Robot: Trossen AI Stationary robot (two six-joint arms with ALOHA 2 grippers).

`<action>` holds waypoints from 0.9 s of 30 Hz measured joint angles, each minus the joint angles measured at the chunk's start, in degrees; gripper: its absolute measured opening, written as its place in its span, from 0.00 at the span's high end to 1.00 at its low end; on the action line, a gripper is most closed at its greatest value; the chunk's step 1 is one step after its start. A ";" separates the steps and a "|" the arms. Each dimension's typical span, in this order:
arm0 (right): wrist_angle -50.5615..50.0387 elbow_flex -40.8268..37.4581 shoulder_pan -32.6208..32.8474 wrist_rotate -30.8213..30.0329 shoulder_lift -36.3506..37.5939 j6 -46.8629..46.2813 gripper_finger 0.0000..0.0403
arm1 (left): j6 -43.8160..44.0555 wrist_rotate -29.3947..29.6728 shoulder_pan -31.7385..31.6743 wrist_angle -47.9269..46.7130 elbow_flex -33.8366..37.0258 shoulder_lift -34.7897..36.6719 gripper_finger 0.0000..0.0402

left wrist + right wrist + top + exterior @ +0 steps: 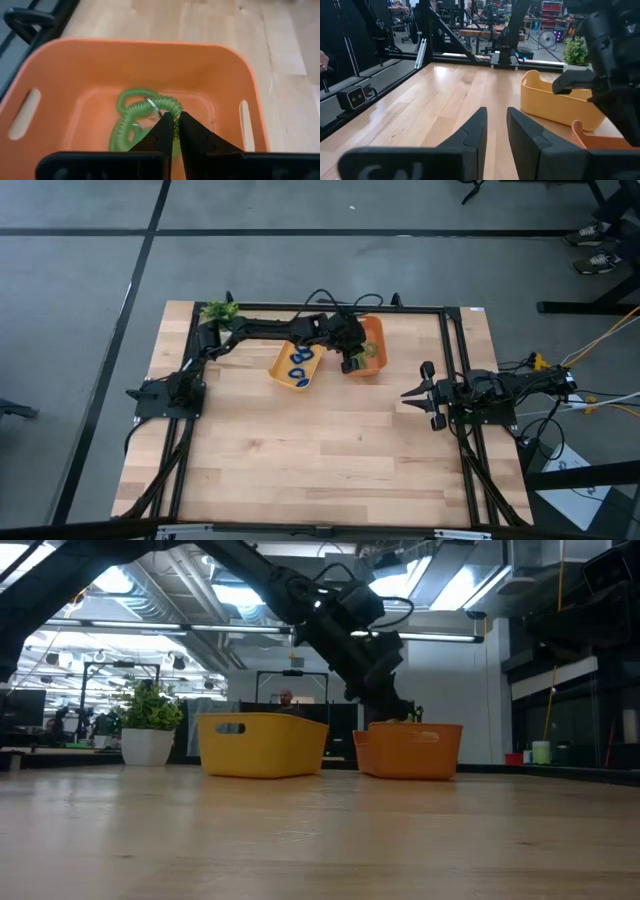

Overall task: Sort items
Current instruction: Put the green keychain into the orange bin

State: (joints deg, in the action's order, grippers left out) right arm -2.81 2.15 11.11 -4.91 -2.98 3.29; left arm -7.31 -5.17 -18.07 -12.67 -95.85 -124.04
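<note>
So, quick rundown:
Left gripper (pixel 172 125): over the orange bin (pixel 65 65), fingers pinched on a green ring (pixel 135 107).
Right gripper (pixel 418 394): parked at the table's right side, fingers slightly apart, empty.
Blue rings (pixel 299 366): in the yellow bin (pixel 282 360).

Two bins sit side by side at the back of the counter (pixel 320 440). The left bin (pixel 283 360) holds rings (pixel 298 367); the right bin (pixel 373 338) holds coiled rings (pixel 131 117). A plant (pixel 218 311) stands at the back left corner.
</note>
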 joint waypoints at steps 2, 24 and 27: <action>0.00 0.00 0.00 0.00 0.02 0.00 0.81 | 0.33 0.00 0.06 -0.01 0.00 -0.54 0.97; 0.00 0.00 0.01 0.00 0.02 0.00 0.81 | 0.52 0.21 0.52 2.18 0.04 -0.81 0.95; 0.00 0.00 -0.01 0.00 0.02 0.00 0.81 | 0.11 1.22 0.64 2.19 0.04 -0.81 0.90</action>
State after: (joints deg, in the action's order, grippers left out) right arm -2.81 2.15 11.10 -4.91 -2.96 3.29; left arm -7.20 -3.95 -17.43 -10.48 -95.81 -124.86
